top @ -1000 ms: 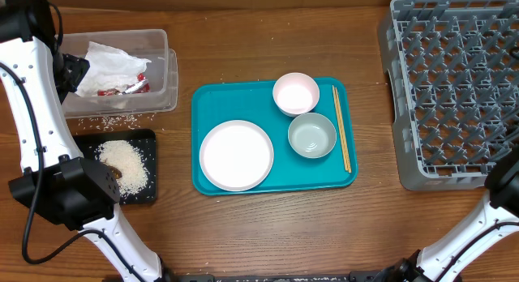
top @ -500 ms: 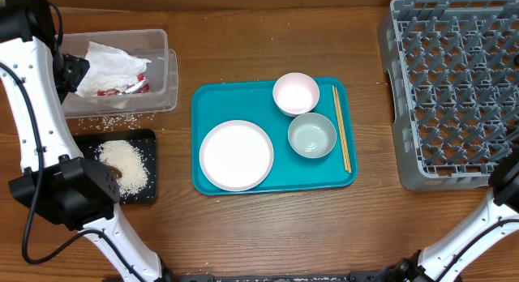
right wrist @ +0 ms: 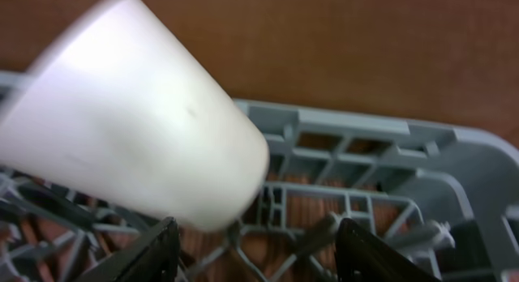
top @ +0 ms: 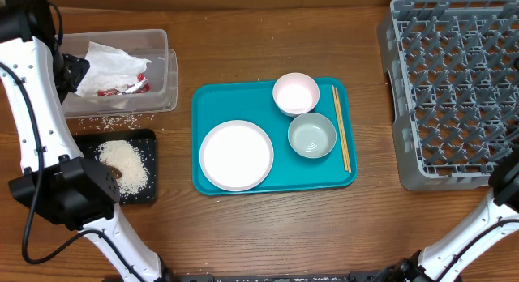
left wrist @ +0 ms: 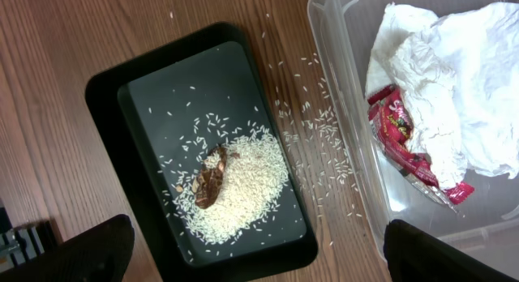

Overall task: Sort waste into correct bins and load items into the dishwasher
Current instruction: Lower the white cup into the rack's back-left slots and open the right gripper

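Note:
In the clear tub (top: 166, 87) lie a crumpled white napkin (top: 113, 63) and a red sauce packet (left wrist: 401, 136). The black tray (left wrist: 105, 96) holds white rice (left wrist: 243, 189) and a brown scrap (left wrist: 211, 178). My left gripper (left wrist: 255, 233) hangs open above the tray's edge, nothing between its fingers. On the teal tray (top: 211, 100) sit a white plate (top: 236, 155), white bowl (top: 296, 93), grey dish (top: 311, 136) and chopsticks (top: 341, 128). A blurred white cup (right wrist: 138, 112) leans over the grey dish rack (right wrist: 365, 136), near my right gripper's (right wrist: 255, 233) left finger and clear of the other; the gripper is open.
Loose rice grains (top: 113, 120) are scattered on the wood between tub and black tray. The large dish rack (top: 454, 87) fills the right side of the table. My left arm (top: 36, 128) runs along the left edge; the right arm (top: 503, 193) shows at bottom right.

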